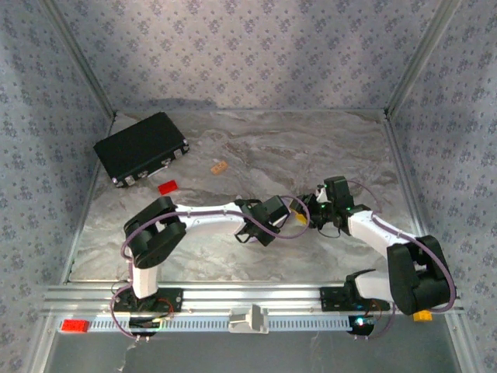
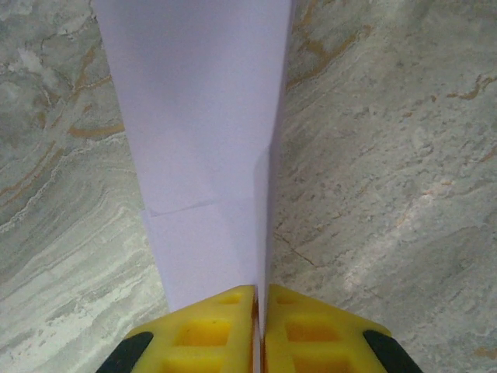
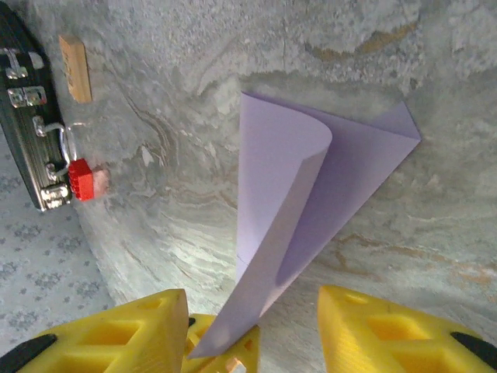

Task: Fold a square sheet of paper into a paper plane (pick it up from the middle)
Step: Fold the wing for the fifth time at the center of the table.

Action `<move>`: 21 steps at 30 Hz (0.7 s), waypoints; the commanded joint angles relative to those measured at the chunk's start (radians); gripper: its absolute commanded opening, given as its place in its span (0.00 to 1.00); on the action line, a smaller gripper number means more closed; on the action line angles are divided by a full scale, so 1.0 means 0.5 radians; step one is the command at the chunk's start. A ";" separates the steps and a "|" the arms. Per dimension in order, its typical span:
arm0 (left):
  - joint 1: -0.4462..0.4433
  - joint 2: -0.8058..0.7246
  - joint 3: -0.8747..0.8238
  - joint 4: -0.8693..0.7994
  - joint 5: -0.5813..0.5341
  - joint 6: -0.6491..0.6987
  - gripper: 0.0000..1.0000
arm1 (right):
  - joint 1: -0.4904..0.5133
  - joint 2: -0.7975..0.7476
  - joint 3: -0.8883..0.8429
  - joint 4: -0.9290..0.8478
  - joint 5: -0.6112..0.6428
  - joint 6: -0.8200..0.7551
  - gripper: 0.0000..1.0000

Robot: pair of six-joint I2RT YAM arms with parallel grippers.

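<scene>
The pale lilac sheet of paper (image 2: 194, 155) is folded lengthwise into a narrow shape with a cross crease and stands on edge above the marble table. My left gripper (image 2: 260, 291) is shut on its folded end, the yellow fingers pressed together on the paper. In the right wrist view the paper (image 3: 279, 179) curls open between the fingers of my right gripper (image 3: 252, 299), which is open and does not touch it. The left gripper's fingers (image 3: 233, 353) show beneath. From above, the left gripper (image 1: 297, 220) and right gripper (image 1: 314, 210) meet at mid-table.
A black case (image 1: 141, 148) lies at the far left, with a small red block (image 1: 168, 186) and a small tan block (image 1: 219, 166) near it. The case (image 3: 23, 116), the red block (image 3: 80, 179) and the tan block (image 3: 75, 67) also appear from the right wrist. Patterned walls enclose the table.
</scene>
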 commanded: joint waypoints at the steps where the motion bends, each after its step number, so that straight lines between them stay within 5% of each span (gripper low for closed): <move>1: -0.001 -0.004 0.031 -0.038 0.004 -0.015 0.11 | -0.003 0.045 0.060 0.012 0.048 0.084 0.50; 12: -0.034 -0.027 0.013 0.000 -0.056 0.100 0.22 | 0.002 0.295 0.183 -0.048 -0.022 0.040 0.35; 21: -0.089 -0.025 0.000 0.019 -0.172 0.171 0.22 | -0.050 0.303 0.196 -0.090 -0.059 -0.014 0.08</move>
